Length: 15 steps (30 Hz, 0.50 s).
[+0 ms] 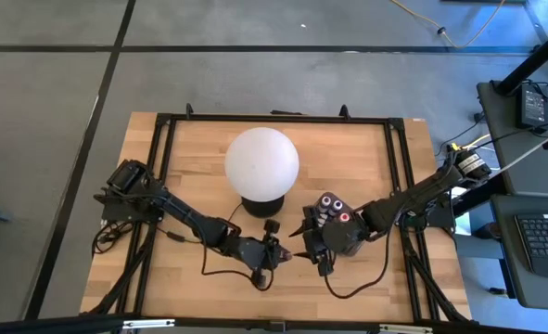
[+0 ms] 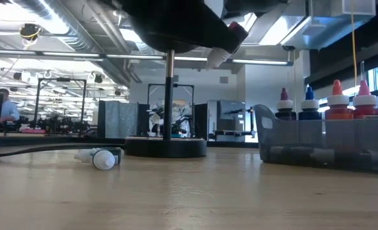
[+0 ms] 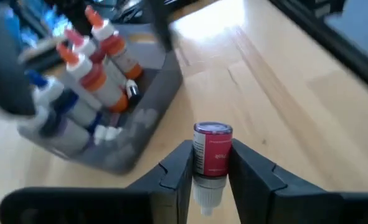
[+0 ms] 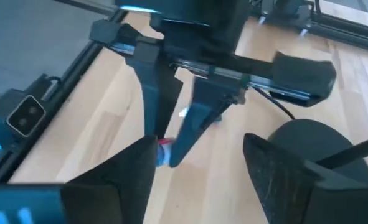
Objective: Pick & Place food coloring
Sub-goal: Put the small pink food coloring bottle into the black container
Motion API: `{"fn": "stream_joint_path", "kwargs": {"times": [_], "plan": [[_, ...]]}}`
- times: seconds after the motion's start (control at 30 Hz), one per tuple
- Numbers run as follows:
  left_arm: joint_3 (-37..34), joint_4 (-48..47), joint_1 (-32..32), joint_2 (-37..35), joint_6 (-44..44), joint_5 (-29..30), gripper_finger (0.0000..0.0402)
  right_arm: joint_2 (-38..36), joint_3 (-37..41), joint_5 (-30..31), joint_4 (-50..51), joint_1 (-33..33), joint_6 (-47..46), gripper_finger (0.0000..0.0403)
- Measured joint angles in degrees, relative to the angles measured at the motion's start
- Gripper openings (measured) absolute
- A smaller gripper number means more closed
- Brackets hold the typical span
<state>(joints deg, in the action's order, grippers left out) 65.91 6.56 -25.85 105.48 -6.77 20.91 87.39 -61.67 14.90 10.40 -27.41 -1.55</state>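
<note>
Pale butcher-block tabletop [image 1: 190, 167] carries a white globe lamp [image 1: 261, 161] near centre and a dark tray [image 1: 348, 234] of food coloring bottles [image 1: 331, 206] at about four o'clock from it. Left gripper [image 3: 212, 180] pinches a red food coloring bottle [image 3: 212, 149] just beside the tray; right gripper [image 4: 199, 158] stands wide and empty. Best to carry the bottle over an open slot, tip up, then release gently. One bottle [image 2: 103, 158] lies loose on the table.

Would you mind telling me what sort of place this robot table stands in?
Likely an open robotics lab or workshop: exposed ceiling ducts, more rigs on benches behind, and a side desk with a keyboard.
</note>
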Motion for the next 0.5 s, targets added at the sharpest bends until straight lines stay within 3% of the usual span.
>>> {"fn": "stream_joint_path", "kwargs": {"times": [0.13, 0.23, 0.33, 0.5], "plan": [[0.00, -0.10, -0.02, -0.01, 13.20, -0.63, 0.0088, 0.15, 0.00, 0.00, -0.18, -1.35, -1.08, 0.0251], [0.00, -0.38, 0.00, -0.01, 21.24, -5.60, 0.0090, 0.79, -0.02, 0.26, -0.67, -2.86, 0.99, 0.0252], [0.00, -0.32, -0.02, -0.01, 24.82, -11.07, 0.0090, 2.61, -0.02, 2.35, -2.37, -4.74, 7.17, 0.0252], [-0.02, -0.30, -0.02, -0.01, 26.20, -12.04, 0.0089, 7.26, -0.02, 3.34, -7.09, -5.99, 13.85, 0.0252]]}}
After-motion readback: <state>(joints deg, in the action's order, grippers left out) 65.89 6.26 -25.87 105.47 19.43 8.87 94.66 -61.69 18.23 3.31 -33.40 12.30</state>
